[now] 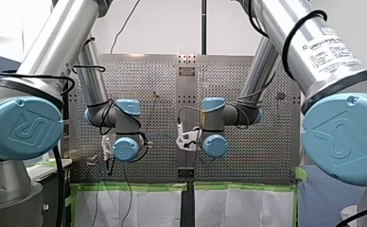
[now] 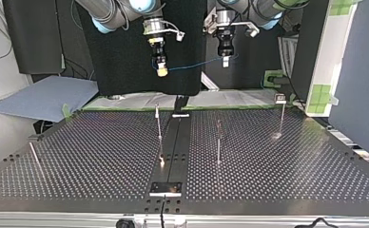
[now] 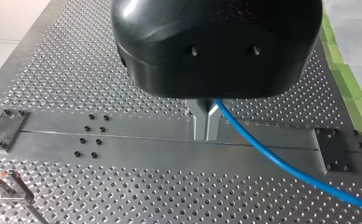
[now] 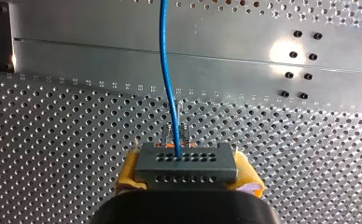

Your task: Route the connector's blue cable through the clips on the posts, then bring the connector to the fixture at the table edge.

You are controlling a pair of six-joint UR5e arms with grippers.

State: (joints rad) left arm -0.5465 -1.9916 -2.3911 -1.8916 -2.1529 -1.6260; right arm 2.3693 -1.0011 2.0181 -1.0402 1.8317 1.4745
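Both sets of jaws are closed on something. My right gripper (image 4: 186, 171) has its yellow pads (image 4: 128, 173) clamped on either side of the grey connector (image 4: 186, 163). The connector sits square between them, with its rows of little holes facing the camera. The blue cable (image 4: 168, 70) comes out of the middle of the connector and runs straight ahead over the perforated table (image 4: 53, 140).

My left gripper (image 3: 206, 127) has its metal fingers (image 3: 199, 122) pinched almost fully together, with the blue cable (image 3: 272, 156) caught up near their base. From there the cable trails off to one side above the table.

In the top view, both grippers hang up high, over the far side of the table (image 2: 101, 152). My right gripper (image 2: 161, 71) is at the view's left and my left gripper (image 2: 225, 61) is at its right. The cable (image 2: 197, 65) stretches between them in a shallow sag, so the connector is in the air at my right gripper.

Down on the table, the thin posts stand upright and well apart from the cable. One (image 2: 159, 126) is near the centre strip, one (image 2: 218, 142) is a bit to the view's right, and one (image 2: 281, 118) is further right with a small block on top. A fixture plate (image 2: 166, 188) sits at the near edge, well away from the connector.
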